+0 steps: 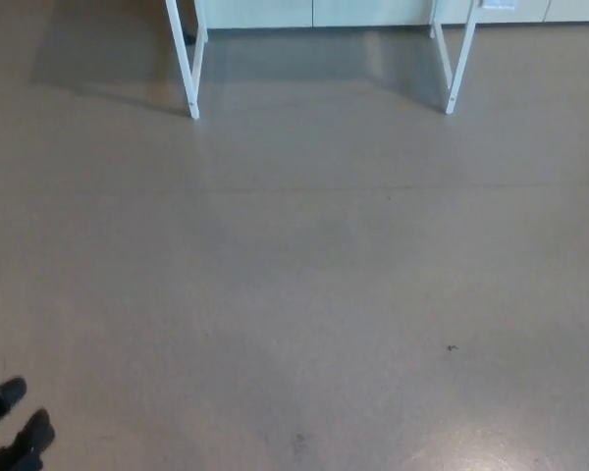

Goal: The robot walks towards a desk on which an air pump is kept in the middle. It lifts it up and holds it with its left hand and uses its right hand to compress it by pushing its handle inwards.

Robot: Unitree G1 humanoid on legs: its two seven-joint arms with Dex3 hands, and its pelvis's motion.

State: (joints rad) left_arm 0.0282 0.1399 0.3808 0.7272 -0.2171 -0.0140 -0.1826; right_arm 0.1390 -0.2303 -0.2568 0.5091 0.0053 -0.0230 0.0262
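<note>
Grey-brown smooth floor [304, 294] fills nearly the whole head view, with a pale sheen of reflected light at about 5 o'clock. Small dark scuffs mark it at 4 and 6 o'clock.

At 12 o'clock, along the top edge: two slanted white metal table legs, one at 11 o'clock [187, 69], one at 1 o'clock [456, 64], casting a soft shadow on the floor between and beside them. Behind them, a strip of pale cabinet fronts [373, 12]. Tabletop itself is cut off above the frame.

At 7 o'clock, in the bottom corner: the black left hand [15, 427], only partly in frame. Two thick finger ends [5, 397] show apart from each other, nothing between them; it reads as released and empty. Right hand does not show at all.

Air pump: not visible. By the task it sits mid-table, so it should lie above the top edge of the picture, out of sight.

Step in hand, as I judge it: the walk-up. Table legs are well apart from the robot, with a wide stretch of bare floor between. No lifting or compressing has begun.

Next move calls for: closing the gap straight toward 12 o'clock, centred between the two legs, until the tabletop and pump come into view; then bringing the left hand up, open, toward the pump body.
</note>
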